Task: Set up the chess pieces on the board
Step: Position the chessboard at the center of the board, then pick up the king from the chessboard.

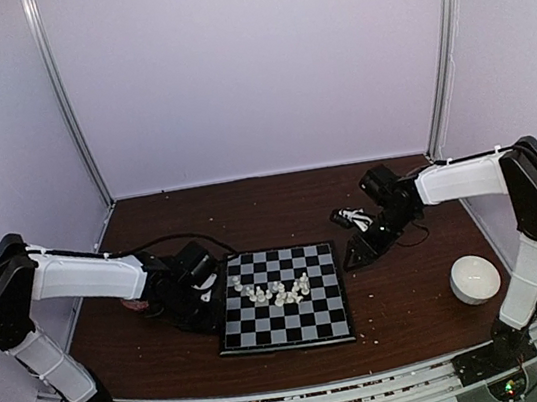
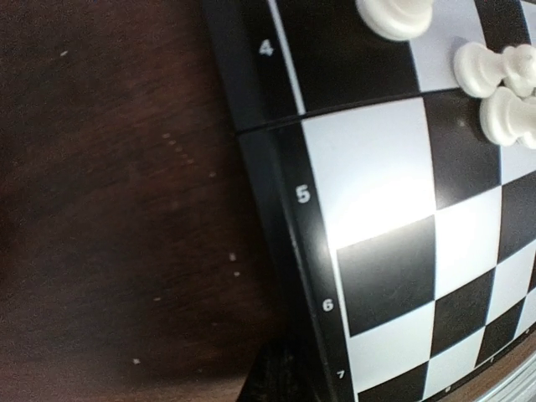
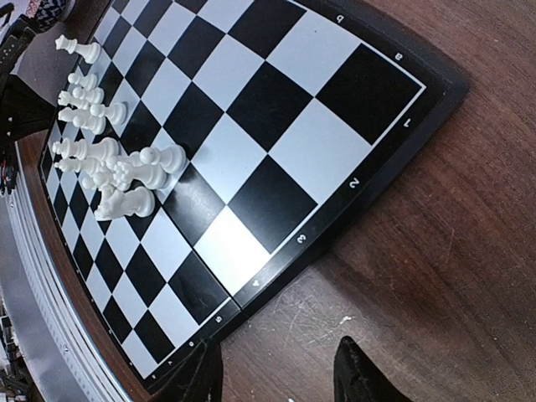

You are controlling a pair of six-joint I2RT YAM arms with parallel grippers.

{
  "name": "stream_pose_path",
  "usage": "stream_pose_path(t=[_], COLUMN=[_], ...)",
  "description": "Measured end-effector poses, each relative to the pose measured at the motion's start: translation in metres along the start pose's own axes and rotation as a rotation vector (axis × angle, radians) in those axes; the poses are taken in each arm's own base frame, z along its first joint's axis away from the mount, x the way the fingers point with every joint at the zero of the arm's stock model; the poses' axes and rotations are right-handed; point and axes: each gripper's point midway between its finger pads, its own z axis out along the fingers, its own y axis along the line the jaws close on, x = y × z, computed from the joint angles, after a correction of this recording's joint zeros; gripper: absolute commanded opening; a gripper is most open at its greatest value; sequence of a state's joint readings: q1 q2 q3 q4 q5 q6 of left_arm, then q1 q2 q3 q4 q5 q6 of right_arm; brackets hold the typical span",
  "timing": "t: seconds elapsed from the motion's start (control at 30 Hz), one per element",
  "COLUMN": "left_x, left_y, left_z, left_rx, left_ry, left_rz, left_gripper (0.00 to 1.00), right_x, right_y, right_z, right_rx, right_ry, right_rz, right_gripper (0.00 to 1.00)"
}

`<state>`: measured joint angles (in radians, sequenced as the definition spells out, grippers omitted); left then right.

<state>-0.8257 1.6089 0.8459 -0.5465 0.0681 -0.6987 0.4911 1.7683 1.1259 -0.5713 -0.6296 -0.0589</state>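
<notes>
Dark brown wood makes up the counter [image 1: 405,302], and from above the board [image 1: 297,324] lies flat near its middle, between the two arms. The chess pieces [image 1: 274,291] stand bunched in a loose band across the board's central rows, with the rows nearest and farthest from the arms bare. The left arm [image 1: 87,274] reaches in low, its jaws at the board's left rim. The right arm [image 1: 458,180] bends inward, its jaws over the counter just off the board's far right corner. A white bowl [image 1: 474,278] sits well apart on the right. In the left wrist view the board's black rim [image 2: 289,218] runs down the picture with the numerals 4 to 7 on it, bare counter [image 2: 109,209] to its left and a few chess pieces [image 2: 502,84] at the upper right. The left jaws are closed tight, and nothing shows between them. In the right wrist view the board [image 3: 335,109] fills most of the picture, with the chess pieces [image 3: 109,167] crowded toward its left side. Two dark fingertips [image 3: 364,378] show at the bottom edge: the right jaws stand partly open, with only bare counter [image 3: 452,276] between them, gripping nothing, just beside the board's numbered rim.
</notes>
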Motion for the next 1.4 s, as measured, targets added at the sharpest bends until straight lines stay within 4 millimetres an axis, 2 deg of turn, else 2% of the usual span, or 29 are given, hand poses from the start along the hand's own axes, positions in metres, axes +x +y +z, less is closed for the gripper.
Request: stream_pose_path(t=[0.17,0.27,0.3,0.43,0.5,0.57,0.7,0.8,0.83,0.87,0.9,0.97,1.03,1.1,1.33,1.4], left_x=[-0.003,-0.001,-0.002,-0.015,-0.03,-0.044,-0.083,-0.11,-0.116,-0.121,-0.126,-0.129,-0.127,-0.125,-0.12,-0.12], left_y=[-0.021,-0.023,-0.024,-0.03,-0.037,-0.042,-0.053,-0.057,-0.056,-0.054,-0.052,-0.049,-0.048,-0.05,-0.055,-0.055], left_z=[0.004,0.002,0.001,-0.02,-0.038,-0.054,-0.085,-0.091,-0.089,-0.086,-0.081,-0.072,-0.065,-0.06,-0.05,-0.047], left_rx=[0.043,0.045,0.042,0.025,0.021,0.012,-0.013,-0.018,-0.023,-0.028,-0.033,-0.034,-0.031,-0.021,0.006,0.008], left_ry=[0.008,0.019,0.024,0.009,-0.035,-0.082,-0.18,-0.211,-0.209,-0.2,-0.188,-0.157,-0.125,-0.104,-0.055,-0.048], left_rz=[0.063,0.095,0.107,0.192,0.241,0.291,0.359,0.373,0.371,0.371,0.371,0.374,0.379,0.388,0.395,0.394], left_gripper=[0.0,0.0,0.07,0.48,0.6,0.64,0.66,0.6,0.59,0.58,0.57,0.53,0.47,0.43,0.42,0.37], right_x=[-0.003,-0.008,-0.009,-0.012,-0.013,-0.016,-0.026,-0.027,-0.023,-0.017,-0.006,0.015,0.025,0.027,0.024,0.025], right_y=[-0.013,-0.021,-0.023,-0.029,-0.028,-0.025,-0.009,0.004,0.006,0.006,0.004,-0.006,-0.016,-0.02,-0.022,-0.024], right_z=[-0.01,-0.024,-0.029,-0.055,-0.07,-0.089,-0.139,-0.165,-0.168,-0.166,-0.16,-0.143,-0.131,-0.127,-0.121,-0.117], right_rx=[0.018,0.032,0.038,0.061,0.078,0.112,0.218,0.266,0.276,0.281,0.284,0.292,0.301,0.304,0.285,0.28], right_ry=[-0.023,-0.056,-0.069,-0.108,-0.13,-0.164,-0.274,-0.363,-0.39,-0.4,-0.389,-0.327,-0.278,-0.262,-0.25,-0.236], right_rz=[0.012,0.02,0.019,-0.006,-0.03,-0.075,-0.211,-0.284,-0.304,-0.316,-0.33,-0.335,-0.332,-0.336,-0.358,-0.357], right_gripper=[0.49,0.5,0.51,0.6,0.66,0.7,0.71,0.7,0.75,0.8,0.81,0.8,0.79,0.77,0.75,0.74])
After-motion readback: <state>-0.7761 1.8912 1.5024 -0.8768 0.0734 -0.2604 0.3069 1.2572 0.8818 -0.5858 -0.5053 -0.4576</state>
